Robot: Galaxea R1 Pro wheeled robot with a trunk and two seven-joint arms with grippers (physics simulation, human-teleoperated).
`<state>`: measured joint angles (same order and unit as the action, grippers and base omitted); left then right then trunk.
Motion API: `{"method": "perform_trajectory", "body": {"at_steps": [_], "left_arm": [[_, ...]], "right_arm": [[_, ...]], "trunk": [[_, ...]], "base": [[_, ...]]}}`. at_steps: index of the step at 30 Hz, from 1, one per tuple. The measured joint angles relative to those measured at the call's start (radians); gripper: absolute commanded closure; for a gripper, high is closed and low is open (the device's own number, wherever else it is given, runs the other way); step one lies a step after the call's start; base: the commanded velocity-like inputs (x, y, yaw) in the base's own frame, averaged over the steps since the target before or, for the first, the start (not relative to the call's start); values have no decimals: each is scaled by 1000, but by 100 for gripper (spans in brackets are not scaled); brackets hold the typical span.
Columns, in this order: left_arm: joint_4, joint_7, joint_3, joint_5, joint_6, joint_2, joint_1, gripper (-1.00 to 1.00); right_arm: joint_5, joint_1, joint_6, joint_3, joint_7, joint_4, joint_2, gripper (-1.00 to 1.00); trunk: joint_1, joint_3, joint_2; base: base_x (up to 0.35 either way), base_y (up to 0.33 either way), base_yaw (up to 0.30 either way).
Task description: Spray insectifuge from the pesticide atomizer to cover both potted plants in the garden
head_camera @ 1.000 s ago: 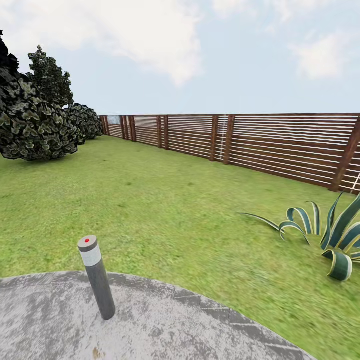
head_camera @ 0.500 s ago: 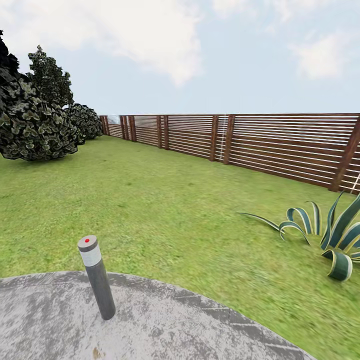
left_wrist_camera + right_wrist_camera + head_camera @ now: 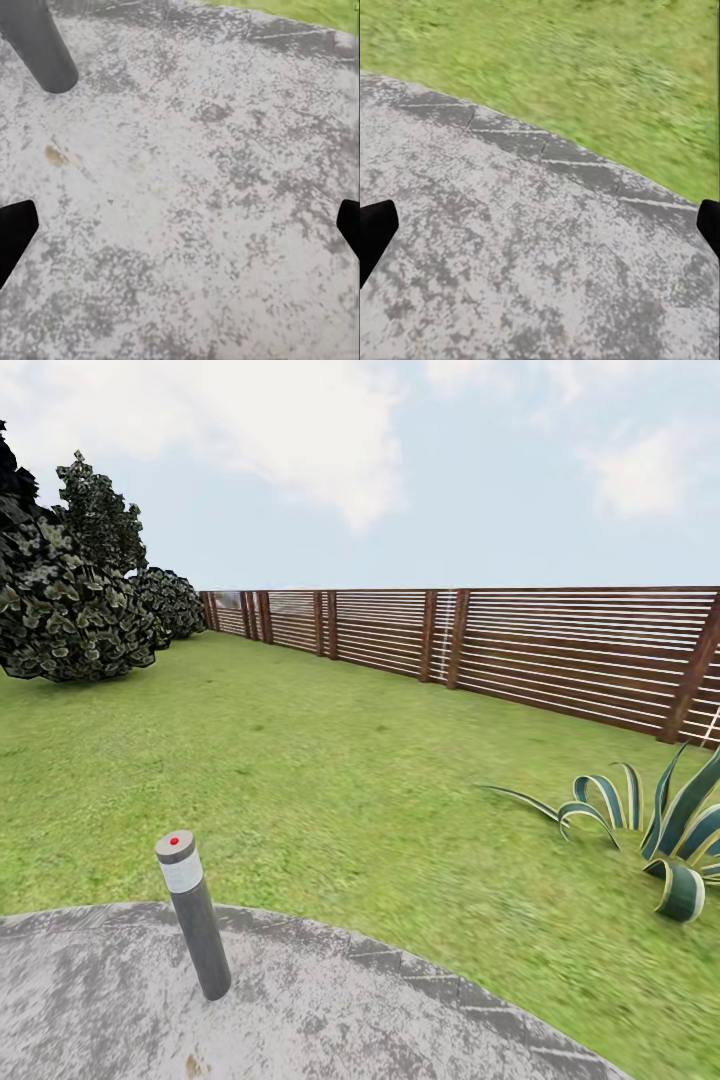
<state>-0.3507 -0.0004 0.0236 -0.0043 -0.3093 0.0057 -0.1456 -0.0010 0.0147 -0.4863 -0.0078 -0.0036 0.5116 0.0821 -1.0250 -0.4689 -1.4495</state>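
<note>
While the atomizer and the two small potted plants lie somewhere outside these views, the garden itself spreads across the head view: a green lawn [image 3: 330,760] fills the middle of the frame, and the curved edge of a mottled grey paved patio [image 3: 330,1020] takes up the lower part. A grey bollard lamp [image 3: 193,913] with a pale band and a red dot on its cap stands on the patio at lower left, leaning slightly. At the right edge, on the grass, sits a striped agave [image 3: 660,830] with green and cream leaves. A brown horizontal-slat wooden fence [image 3: 520,645] runs across the middle from centre left to the right edge. Dark leafy shrubs [image 3: 65,600] crowd the upper left, with cloudy sky above.

Seen from the left wrist, the left tool [image 3: 180,225] has its two dark fingertips at opposite edges of the frame, spread wide with nothing between them but bare paving; the bollard's base shows at upper left. From the right wrist, the right tool [image 3: 540,225] is likewise spread wide and empty, over the patio's rim where the paving meets the grass.
</note>
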Motion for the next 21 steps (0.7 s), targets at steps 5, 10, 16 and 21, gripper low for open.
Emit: {"method": "perform_trajectory", "body": {"at_steps": [5, 10, 16, 21], "left_arm": [[26, 2, -3, 7, -25, 11, 6, -100], [33, 3, -3, 3, -27, 12, 9, -100], [33, 6, -4, 5, -27, 14, 10, -100], [34, 6, -1, 1, -28, 14, 11, -100]], "right_arm": [[3, 0, -15, 1, 2, 10, 0, -100], [3, 0, -17, 1, 0, 10, -1, -100], [2, 0, -17, 1, -2, 7, -2, -100], [2, 0, -17, 1, -2, 5, -3, -100]], "trunk": [[0, 0, 0], [0, 0, 0], [0, -2, 0], [0, -3, 0]], "base": [[0, 0, 0], [0, 0, 42], [0, 0, 230], [0, 0, 267]]}}
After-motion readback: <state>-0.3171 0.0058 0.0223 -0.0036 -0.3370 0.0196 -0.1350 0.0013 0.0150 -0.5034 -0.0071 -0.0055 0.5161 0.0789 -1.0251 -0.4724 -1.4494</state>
